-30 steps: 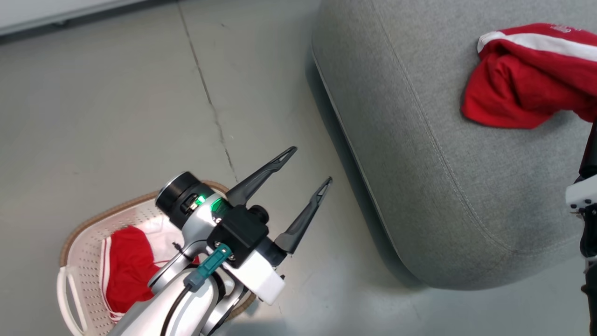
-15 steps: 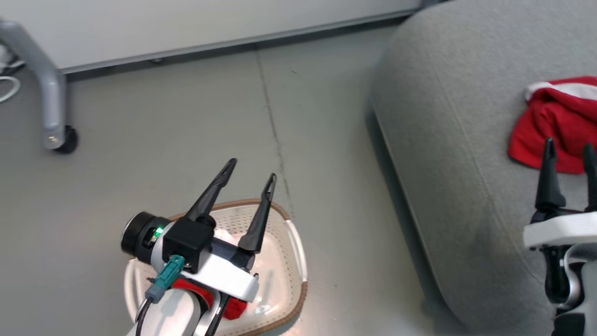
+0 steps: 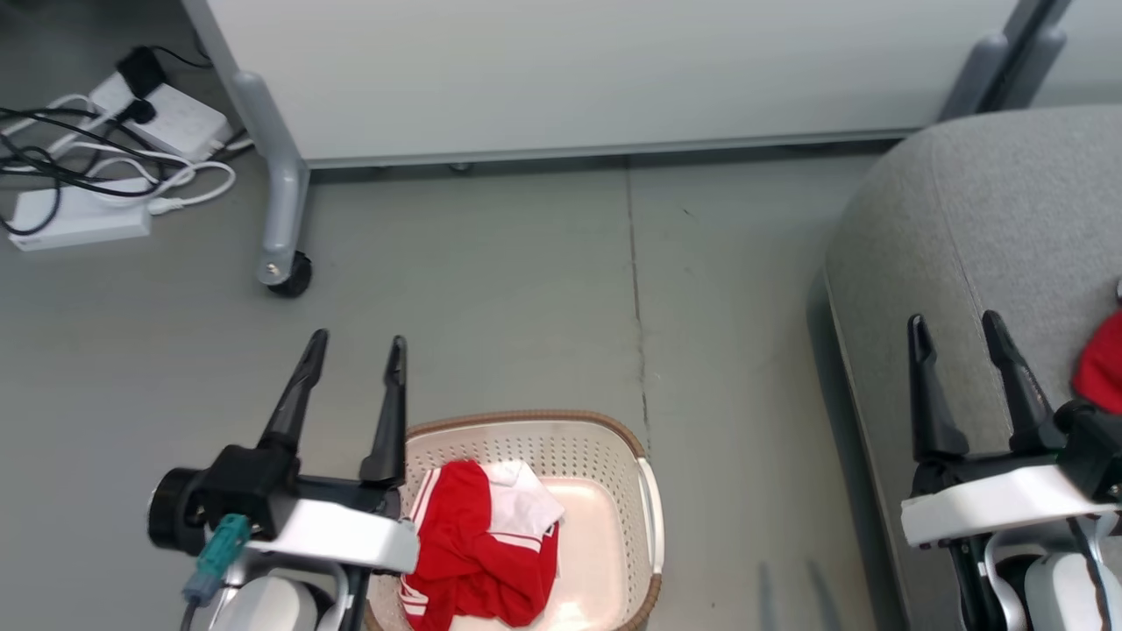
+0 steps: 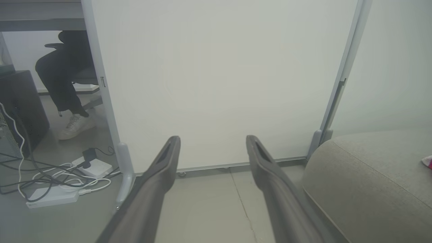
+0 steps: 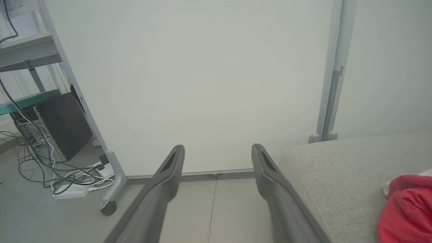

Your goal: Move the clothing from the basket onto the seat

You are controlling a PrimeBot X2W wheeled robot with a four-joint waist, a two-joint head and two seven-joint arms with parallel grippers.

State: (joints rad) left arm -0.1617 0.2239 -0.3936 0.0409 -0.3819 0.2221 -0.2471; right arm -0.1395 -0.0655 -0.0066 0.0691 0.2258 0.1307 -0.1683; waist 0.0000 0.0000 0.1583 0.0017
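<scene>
A red and white garment (image 3: 478,543) lies crumpled in the cream basket (image 3: 605,447) at the bottom centre of the head view. My left gripper (image 3: 358,342) stands open just left of the basket, above the floor, nothing between its fingers; its own wrist view shows the left gripper (image 4: 212,141) facing a white panel. My right gripper (image 3: 955,322) is open over the grey seat (image 3: 982,210). Another red garment (image 3: 1103,372) rests on the seat at the right edge; the right wrist view shows that garment (image 5: 406,211), the right gripper (image 5: 218,150) and the seat (image 5: 344,168).
A white partition panel (image 3: 570,70) on a wheeled grey leg (image 3: 282,219) stands across the back. Power strips and cables (image 3: 96,166) lie on the floor at the far left. A seated person's leg and shoe (image 4: 72,125) show beyond the panel. Grey floor (image 3: 526,289) lies between basket and panel.
The head camera has swung left and up, bringing panel, cables and most of the basket into view. Both grippers now point straight ahead, still open; the left one sits left of the basket.
</scene>
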